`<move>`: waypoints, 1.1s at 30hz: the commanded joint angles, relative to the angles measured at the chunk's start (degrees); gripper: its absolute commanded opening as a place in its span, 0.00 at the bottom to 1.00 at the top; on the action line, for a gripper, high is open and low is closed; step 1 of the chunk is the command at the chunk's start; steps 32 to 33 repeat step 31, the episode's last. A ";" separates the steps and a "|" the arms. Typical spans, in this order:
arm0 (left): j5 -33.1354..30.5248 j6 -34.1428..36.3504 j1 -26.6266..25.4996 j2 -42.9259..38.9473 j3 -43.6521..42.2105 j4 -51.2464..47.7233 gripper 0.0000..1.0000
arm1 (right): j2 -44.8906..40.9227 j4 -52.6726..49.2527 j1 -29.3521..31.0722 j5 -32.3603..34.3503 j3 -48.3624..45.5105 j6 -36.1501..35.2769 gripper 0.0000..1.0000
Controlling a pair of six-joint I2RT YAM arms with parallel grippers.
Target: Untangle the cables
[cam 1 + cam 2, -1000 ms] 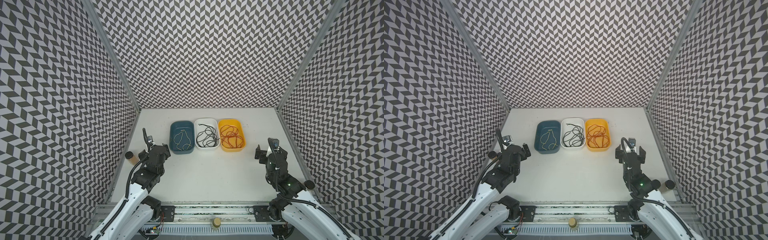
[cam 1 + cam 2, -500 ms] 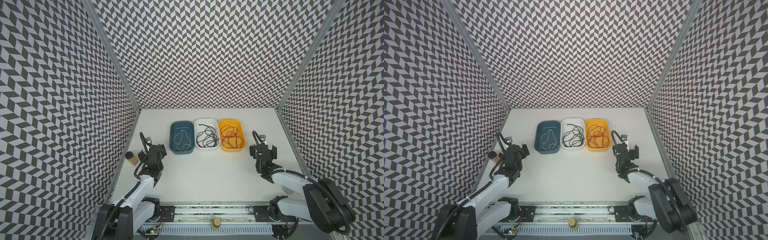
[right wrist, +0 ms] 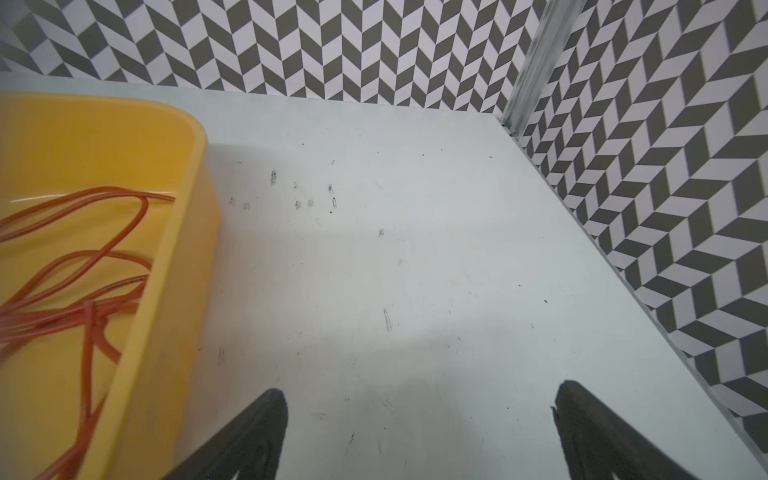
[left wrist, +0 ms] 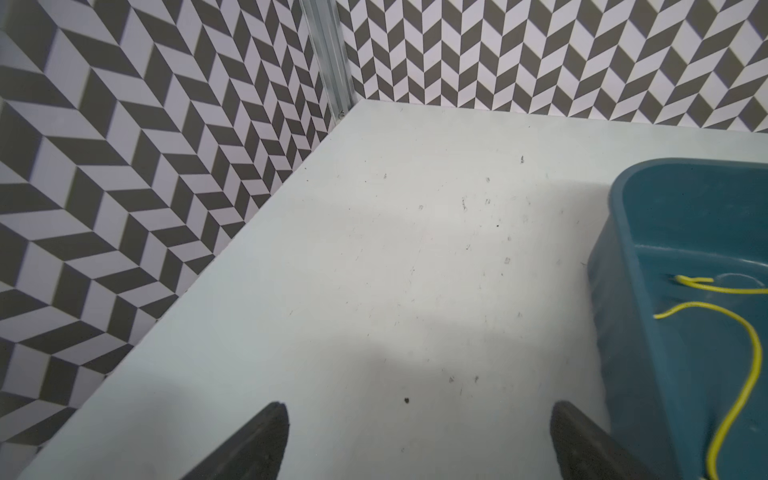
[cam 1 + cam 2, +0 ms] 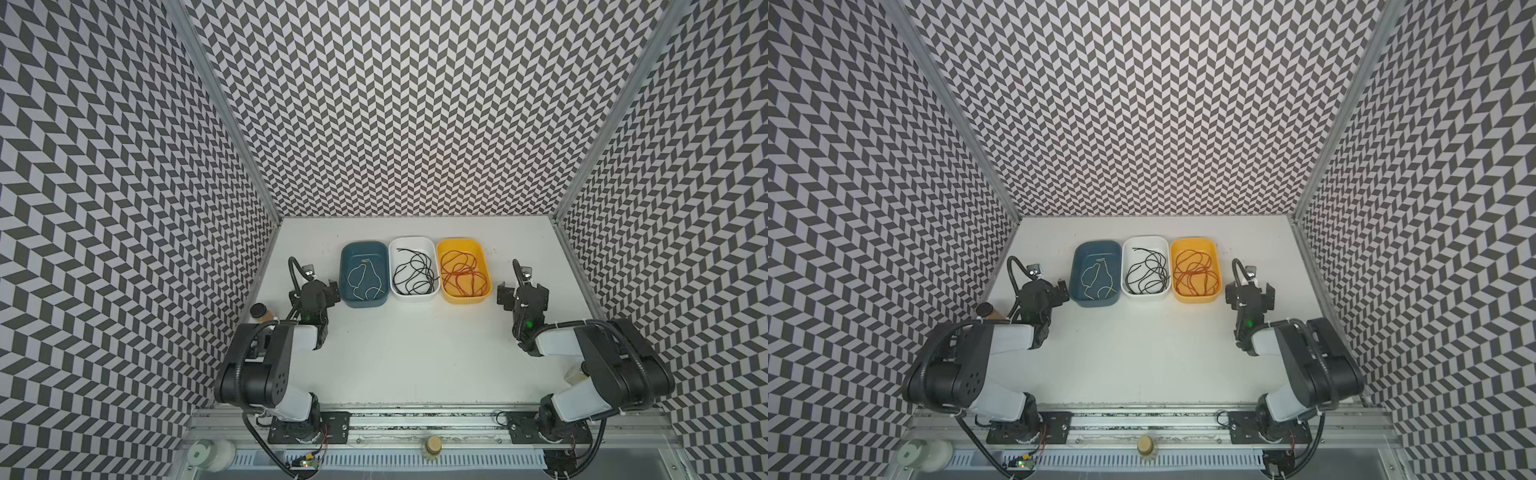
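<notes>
Currently the left pincer (image 4: 419, 409) and right pincer (image 3: 420, 390) stand spread and empty. The yellow cable (image 4: 748, 332), black cable (image 5: 417, 272) and orange cable (image 3: 89, 307) lie in separate trays (image 5: 413, 296). The orange cable's loops cross; pulling one loop could tighten a knot or drag its tray.

Bare table (image 5: 415, 361) before three trays (image 5: 414, 296)

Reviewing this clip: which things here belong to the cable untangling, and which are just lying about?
Job:
pale yellow cable in the blue tray
black cable in the white tray
orange-red cable in the yellow tray

Lying about:
black-lidded jar by the left wall
cork-topped jar at the front edge
white round object at the front left corner
</notes>
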 commanded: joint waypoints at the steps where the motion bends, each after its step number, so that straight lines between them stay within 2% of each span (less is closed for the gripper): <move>1: 6.38 -0.41 2.04 0.83 1.28 4.58 1.00 | 0.62 2.66 -1.42 -8.19 1.79 -0.79 1.00; 2: 6.38 -0.47 1.96 0.85 1.13 4.79 1.00 | 0.01 -2.85 -1.90 -8.16 3.24 0.29 1.00; 4: 6.15 -0.46 1.78 0.50 0.93 4.72 1.00 | -1.14 -5.89 -3.12 -11.18 3.31 0.74 1.00; 14: 4.69 -0.34 1.19 0.30 0.55 5.31 1.00 | 0.68 0.46 -2.93 -10.60 2.55 0.45 1.00; 23: 4.93 -0.23 1.18 0.28 0.49 5.42 1.00 | 0.63 0.31 -2.90 -10.56 2.58 0.45 1.00; 25: 9.89 2.63 0.63 0.55 0.76 5.06 1.00 | 0.63 0.31 -2.90 -10.57 2.58 0.45 1.00; 27: 11.79 2.39 1.27 0.81 1.34 4.23 1.00 | 0.64 0.30 -2.90 -10.56 2.53 0.47 1.00; 33: 13.10 2.04 1.98 0.48 1.49 3.70 1.00 | 0.62 0.31 -2.90 -10.61 2.62 0.44 1.00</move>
